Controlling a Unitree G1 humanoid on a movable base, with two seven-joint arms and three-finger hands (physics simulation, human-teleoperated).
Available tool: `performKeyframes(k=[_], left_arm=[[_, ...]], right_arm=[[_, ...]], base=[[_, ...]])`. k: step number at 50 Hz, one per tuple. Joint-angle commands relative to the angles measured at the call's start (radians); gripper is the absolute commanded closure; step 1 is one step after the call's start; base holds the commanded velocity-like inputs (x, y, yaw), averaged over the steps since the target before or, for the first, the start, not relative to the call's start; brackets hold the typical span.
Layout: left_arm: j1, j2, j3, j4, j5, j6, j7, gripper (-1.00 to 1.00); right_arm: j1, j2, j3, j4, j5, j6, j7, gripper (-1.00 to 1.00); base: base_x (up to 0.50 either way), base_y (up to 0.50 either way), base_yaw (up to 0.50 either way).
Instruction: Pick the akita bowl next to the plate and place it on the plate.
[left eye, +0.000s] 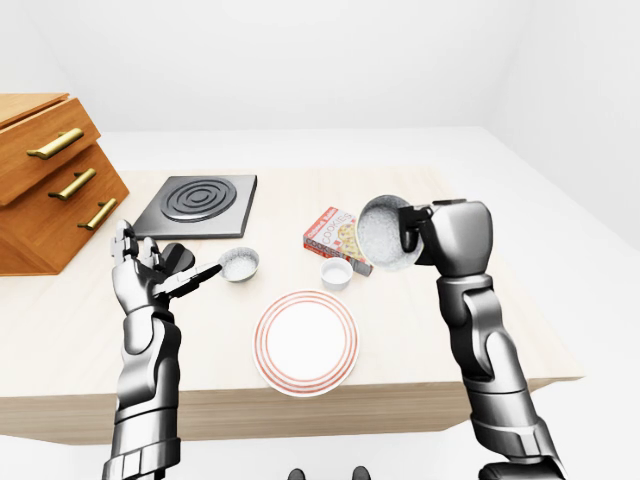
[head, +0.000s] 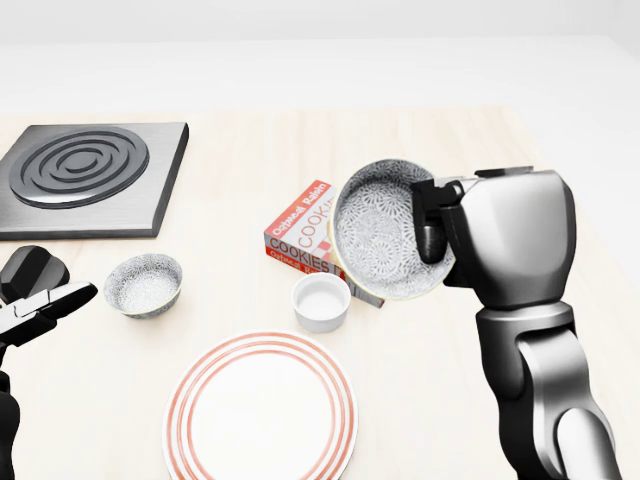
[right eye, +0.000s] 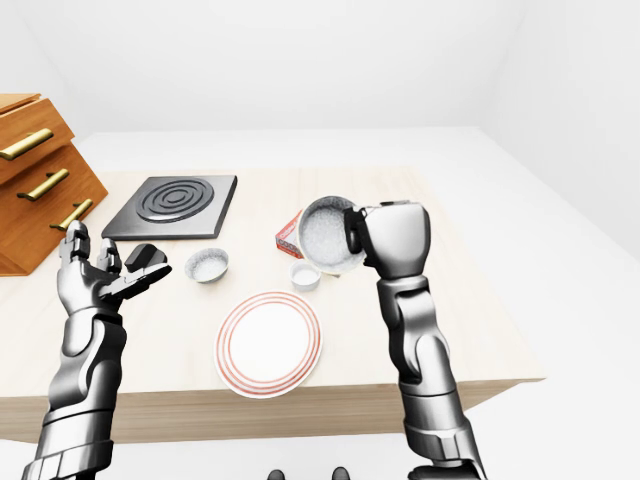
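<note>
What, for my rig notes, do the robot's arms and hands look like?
The left arm and right arm are glossy black in rounded segments. The right hand is a bulky black block with black fingers; the left hand is black and slimmer. No cables or markings show.

The cookie box (head: 300, 235) reads "COOKIES", perhaps "Oatmeal Raisin" above.

cookie box (head: 298, 236): right half hidden behind the tilted akita bowl (head: 385, 240). plate (head: 260, 415): lower rim cut by head view's bottom edge. left hand (head: 35, 292): partly beyond that view's left edge. right hand (head: 505, 240): fingers partly behind the bowl. drawer cabinet (left eye: 50, 180): cut off at left in both eye views.
</note>
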Motion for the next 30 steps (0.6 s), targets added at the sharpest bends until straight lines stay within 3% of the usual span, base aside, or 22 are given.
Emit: performKeyframes(k=[1,8,15,24,30], left_arm=[[-0.004,0.002,0.0,0.012,-0.003,-0.007,-0.001,-1.0],[0.0,0.002,0.0,-0.005,-0.004,0.005,0.004,-1.0],[0.0,0.002,0.0,0.001,-0.004,0.0,0.001,-1.0],[0.006,0.0,0.002,-0.018,-0.004,0.011,0.003,-1.0],[0.005,0.0,0.003,-0.002,-0.004,-0.002,-0.002,-1.0]], right_arm=[[0.007,0.038,0.013,-0.093,-0.062,0.0,0.062,1.0],[0.053,0.07,0.068,-0.087,-0.104,0.0,0.093,1.0],[0.097,0.096,0.104,-0.086,-0.141,0.0,0.1,1.0],[0.135,0.104,0.146,0.015,-0.2,0.0,0.037,1.0],[0.127,0.098,0.146,0.078,-0.214,0.0,0.007,1.0]], base=[[0.0,0.0,0.0],[0.0,0.0,0.0],[0.0,0.0,0.0],[0.0,0.0,0.0],[0.0,0.0,0.0]])
